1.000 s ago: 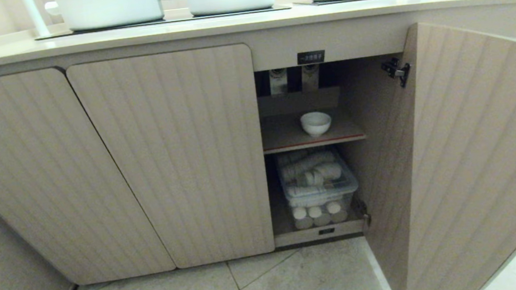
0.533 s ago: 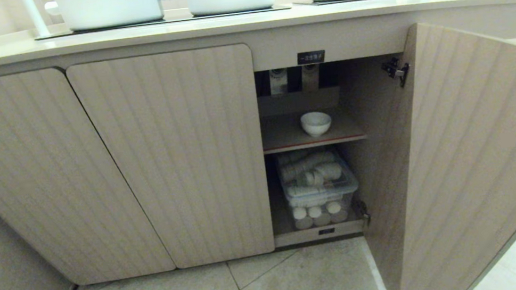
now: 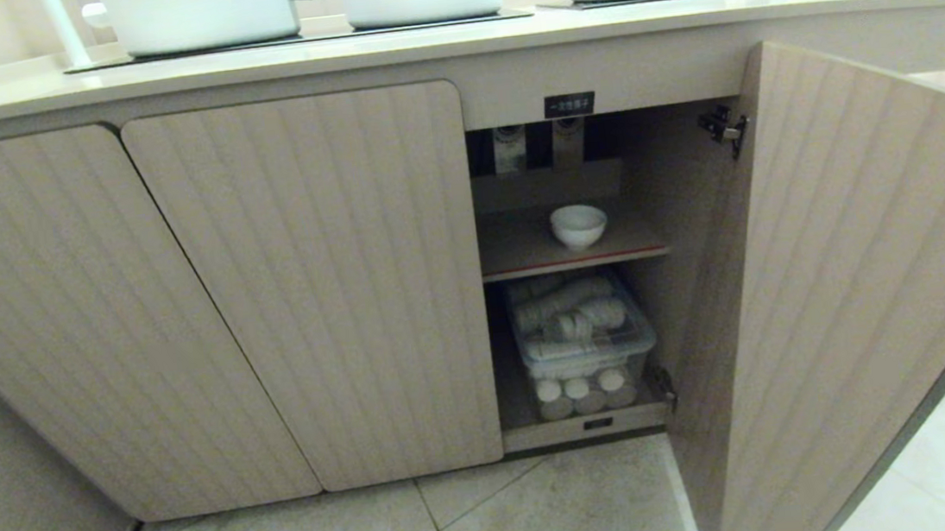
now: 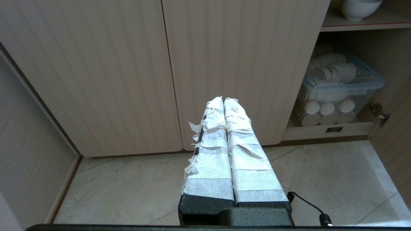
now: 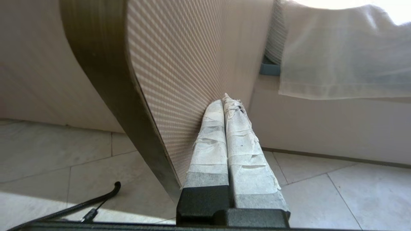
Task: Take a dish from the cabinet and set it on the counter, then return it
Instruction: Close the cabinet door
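Dish (image 3: pixel 579 225): sat on cabinet (image 3: pixel 310 290) shelf.
Right hand (image 5: pixel 223 100): fingers together, against open door (image 5: pixel 179 73).
Left hand (image 4: pixel 223 100): fingers together, empty.

The scene is being lit unevenly, more brightly above the counter (image 3: pixel 417 45) and at the right. The inside of the cabinet (image 3: pixel 553 197) is being left in shadow. Straight edges are being bowed near the frame borders. A curtain (image 5: pixel 340 48) is being washed out by glare.

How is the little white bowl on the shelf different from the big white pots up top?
The dish is small; the pots are large. The dish sits inside the cabinet on its shelf; the pots stand on the counter. The pots have side handles; the dish has none. Both are plain white.
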Robot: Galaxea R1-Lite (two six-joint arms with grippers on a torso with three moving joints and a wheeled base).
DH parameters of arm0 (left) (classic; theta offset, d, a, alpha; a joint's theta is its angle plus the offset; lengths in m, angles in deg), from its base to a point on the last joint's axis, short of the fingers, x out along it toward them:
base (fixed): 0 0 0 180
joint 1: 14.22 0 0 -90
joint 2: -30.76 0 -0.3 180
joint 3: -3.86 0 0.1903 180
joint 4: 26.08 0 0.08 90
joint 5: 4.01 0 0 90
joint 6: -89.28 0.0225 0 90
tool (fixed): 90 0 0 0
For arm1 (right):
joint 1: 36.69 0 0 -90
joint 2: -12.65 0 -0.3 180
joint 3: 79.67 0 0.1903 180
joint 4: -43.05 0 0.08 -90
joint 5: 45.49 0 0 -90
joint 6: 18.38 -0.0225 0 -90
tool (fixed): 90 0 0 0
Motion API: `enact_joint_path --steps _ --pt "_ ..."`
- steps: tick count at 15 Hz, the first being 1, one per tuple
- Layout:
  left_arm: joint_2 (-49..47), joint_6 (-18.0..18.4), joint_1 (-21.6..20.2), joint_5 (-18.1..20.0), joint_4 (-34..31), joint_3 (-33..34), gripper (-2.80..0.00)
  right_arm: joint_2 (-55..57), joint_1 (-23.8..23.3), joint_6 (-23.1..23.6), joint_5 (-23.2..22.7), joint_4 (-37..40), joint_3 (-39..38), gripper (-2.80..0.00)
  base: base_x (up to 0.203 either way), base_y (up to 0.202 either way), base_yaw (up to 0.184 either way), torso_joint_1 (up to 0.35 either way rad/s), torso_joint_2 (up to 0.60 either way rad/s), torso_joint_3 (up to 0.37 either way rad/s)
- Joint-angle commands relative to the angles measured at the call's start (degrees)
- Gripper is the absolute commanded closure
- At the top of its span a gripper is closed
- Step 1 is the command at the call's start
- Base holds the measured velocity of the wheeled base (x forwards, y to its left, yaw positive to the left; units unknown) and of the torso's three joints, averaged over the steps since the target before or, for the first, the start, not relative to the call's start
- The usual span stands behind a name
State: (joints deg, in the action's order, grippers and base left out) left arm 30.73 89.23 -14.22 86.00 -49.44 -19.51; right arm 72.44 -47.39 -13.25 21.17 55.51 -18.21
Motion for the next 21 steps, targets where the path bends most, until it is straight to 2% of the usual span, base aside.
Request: enact_joint_path --steps 1,7,11,21 --pt "0.02 -0.04 0.00 -0.01 0.00 0.00 0.00 -0.01 1.66 0.06 -0.21 -0.08 0.18 0.00 0.000 0.000 0.000 0.000 0.00 0.000" --pt "0.02 0.00 0.00 -0.01 0.00 0.00 0.00 -0.02 7.39 -0.38 -0.30 -0.17 1.74 0.00 0.000 0.000 0.000 0.000 0.00 0.000" --pt "0.02 -0.04 -0.08 -0.01 0.00 0.00 0.00 0.69 7.89 -0.38 -3.48 -0.10 4.09 0.00 0.000 0.000 0.000 0.000 0.00 0.000" --pt "0.02 -0.04 0.00 -0.01 0.00 0.00 0.00 10.56 10.50 0.50 -3.12 -0.25 10.76 0.00 0.000 0.000 0.000 0.000 0.00 0.000"
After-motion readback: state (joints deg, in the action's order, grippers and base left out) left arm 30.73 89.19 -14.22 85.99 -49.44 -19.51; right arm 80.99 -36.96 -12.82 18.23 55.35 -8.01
